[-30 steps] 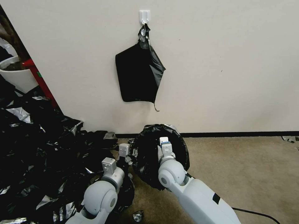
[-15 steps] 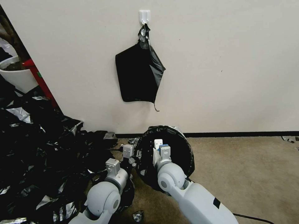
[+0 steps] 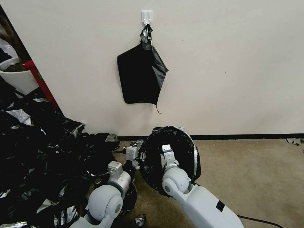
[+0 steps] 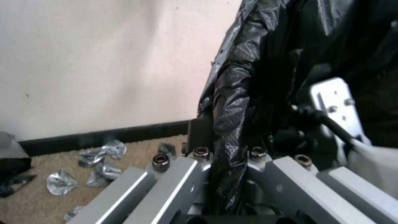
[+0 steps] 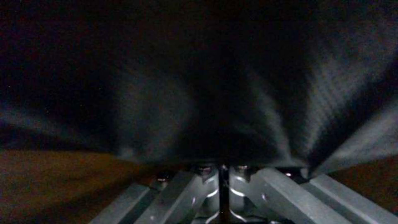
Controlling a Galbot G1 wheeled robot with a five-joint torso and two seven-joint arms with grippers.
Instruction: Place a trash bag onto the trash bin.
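left hand (image 4: 226, 161): clamped on a fold of the trash bag (image 3: 183, 148) at its mouth's left edge | right hand (image 5: 224, 174): inside the bag, closed on the film | trash bag: open-mouthed on the carpet (image 3: 247, 171) by the wall, bin hidden

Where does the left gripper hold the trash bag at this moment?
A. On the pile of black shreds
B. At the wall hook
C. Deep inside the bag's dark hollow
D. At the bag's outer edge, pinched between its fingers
D: in the left wrist view a strip of the trash bag runs down between the fingers of the left gripper, at the bag's edge.
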